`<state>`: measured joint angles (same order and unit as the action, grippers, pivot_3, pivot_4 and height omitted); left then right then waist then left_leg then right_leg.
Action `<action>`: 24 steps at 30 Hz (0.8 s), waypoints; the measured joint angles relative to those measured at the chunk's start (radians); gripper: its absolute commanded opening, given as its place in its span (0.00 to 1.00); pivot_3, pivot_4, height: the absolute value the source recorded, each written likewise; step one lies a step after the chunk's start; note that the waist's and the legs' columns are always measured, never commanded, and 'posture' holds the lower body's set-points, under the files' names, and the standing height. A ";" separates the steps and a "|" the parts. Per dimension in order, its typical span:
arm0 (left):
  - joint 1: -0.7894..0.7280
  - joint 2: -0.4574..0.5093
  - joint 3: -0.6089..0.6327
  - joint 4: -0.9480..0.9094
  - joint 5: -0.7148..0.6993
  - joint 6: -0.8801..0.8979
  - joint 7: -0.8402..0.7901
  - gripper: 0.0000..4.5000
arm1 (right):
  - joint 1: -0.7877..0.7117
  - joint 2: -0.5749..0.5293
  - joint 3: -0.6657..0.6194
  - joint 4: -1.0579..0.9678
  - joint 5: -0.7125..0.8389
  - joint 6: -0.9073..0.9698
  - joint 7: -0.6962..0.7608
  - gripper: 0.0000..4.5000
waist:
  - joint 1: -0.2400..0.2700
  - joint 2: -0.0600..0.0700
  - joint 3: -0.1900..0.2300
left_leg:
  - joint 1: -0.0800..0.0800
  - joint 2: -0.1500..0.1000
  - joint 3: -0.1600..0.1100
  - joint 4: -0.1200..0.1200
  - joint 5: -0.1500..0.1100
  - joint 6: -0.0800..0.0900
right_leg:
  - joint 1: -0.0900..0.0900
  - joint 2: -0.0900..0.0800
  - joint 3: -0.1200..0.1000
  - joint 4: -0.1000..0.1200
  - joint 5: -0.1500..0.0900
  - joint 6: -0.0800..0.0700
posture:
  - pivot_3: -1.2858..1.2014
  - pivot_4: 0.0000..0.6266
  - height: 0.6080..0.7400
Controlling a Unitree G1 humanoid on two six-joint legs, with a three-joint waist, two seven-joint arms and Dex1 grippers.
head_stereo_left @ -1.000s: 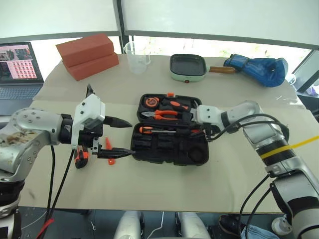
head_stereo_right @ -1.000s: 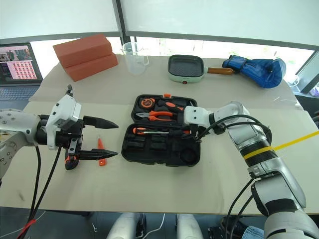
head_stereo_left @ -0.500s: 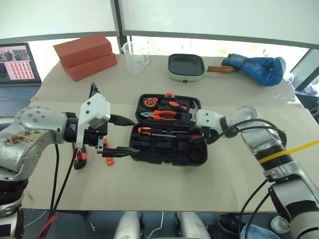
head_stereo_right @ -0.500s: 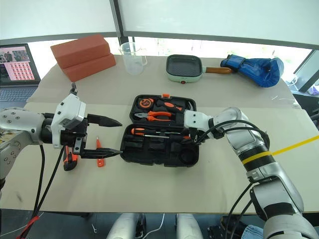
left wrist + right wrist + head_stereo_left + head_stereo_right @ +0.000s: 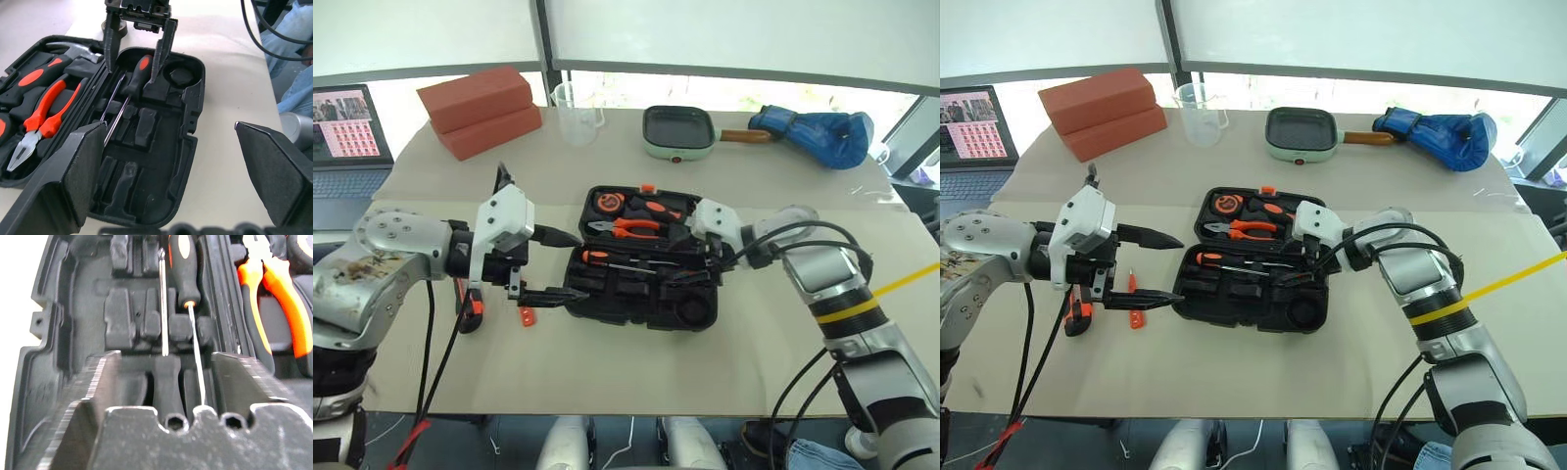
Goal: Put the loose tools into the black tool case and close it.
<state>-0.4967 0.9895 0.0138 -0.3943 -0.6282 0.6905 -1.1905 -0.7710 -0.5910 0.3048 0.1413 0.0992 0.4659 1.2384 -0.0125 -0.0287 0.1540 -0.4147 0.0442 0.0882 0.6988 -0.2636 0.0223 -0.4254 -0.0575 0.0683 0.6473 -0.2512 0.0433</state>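
Black tool case [image 5: 641,284]: laid open at the middle of the tabletop [image 5: 607,362], both halves facing up, orange latch at the far edge. In the far half are seated the orange-handled pliers [image 5: 628,226], a hammer [image 5: 73,49] and a round tape measure [image 5: 608,201]. In the near half a long screwdriver [image 5: 617,259] with an orange-and-black handle is lodged lengthwise in its slot, and a second, black-handled screwdriver [image 5: 185,269] is seen lying just beside it in the right wrist view. Several moulded slots in the near half are seen unfilled.

Right tool [image 5: 690,277]: held over the right part of the case's near half, pointed toward the left; its two fingers are seen apart in the left wrist view [image 5: 134,49], standing either side of the screwdriver handle, nothing clamped between them.

Left tool [image 5: 1167,267]: held just left of the case, pointed toward it, fingers spread wide and empty.

Loose tools on the tabletop, left of the case: a small slim orange tester screwdriver [image 5: 1134,302] lies beneath the left tool's fingers; an orange-and-black tool [image 5: 1075,318], largely hidden by the left arm, lies farther left and cannot be identified with certainty.

Other items, at the far side of the tabletop: two red-brown bricks [image 5: 480,110] stacked, a clear measuring jug [image 5: 576,110], a green-rimmed square frying pan [image 5: 680,132], a blue boxing glove [image 5: 818,132]. A laptop [image 5: 350,127] is placed at the far left.
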 measured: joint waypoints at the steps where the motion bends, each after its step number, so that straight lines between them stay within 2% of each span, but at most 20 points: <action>1: -0.002 -0.003 -0.004 0.001 0.002 -0.004 -0.001 1.00 | 0.003 0.017 0.000 0.000 0.002 0.010 -0.014 0.44 | 0.000 0.000 0.000 | 0.000 0.000 0.000 0.000 0.000 0.000 | 0.000 0.000 0.000 0.000 0.000 0.000 | 0.52 0.24 1.00; 7: -0.007 -0.004 -0.015 0.014 0.013 -0.013 -0.006 1.00 | 0.020 0.030 0.001 0.015 0.001 0.021 -0.044 0.01 | 0.001 0.000 0.000 | 0.000 0.000 0.000 0.000 0.000 0.000 | 0.000 0.000 0.000 0.000 0.000 0.000 | 0.52 0.24 1.00; 17: -0.021 -0.008 -0.028 0.016 0.032 -0.013 -0.019 1.00 | 0.046 0.043 0.003 0.026 0.001 -0.007 -0.049 0.01 | 0.000 0.000 0.000 | 0.000 0.000 0.000 0.000 0.000 0.000 | 0.000 0.000 0.000 0.000 0.000 0.000 | 0.52 0.24 1.00; 24: -0.032 -0.022 -0.035 0.018 0.038 -0.015 -0.021 1.00 | 0.044 0.076 0.050 0.046 -0.042 -0.067 -0.054 0.01 | -0.001 0.000 0.000 | 0.003 0.000 0.000 0.000 0.000 0.000 | 0.002 0.000 0.000 0.000 0.000 0.000 | 0.52 0.24 1.00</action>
<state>-0.5283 0.9677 -0.0214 -0.3761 -0.5901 0.6759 -1.2119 -0.7274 -0.5152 0.3551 0.1875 0.0570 0.3988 1.1846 -0.0134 -0.0287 0.1539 -0.4121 0.0443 0.0881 0.6984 -0.2636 0.0223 -0.4234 -0.0572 0.0683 0.6475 -0.2512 0.0433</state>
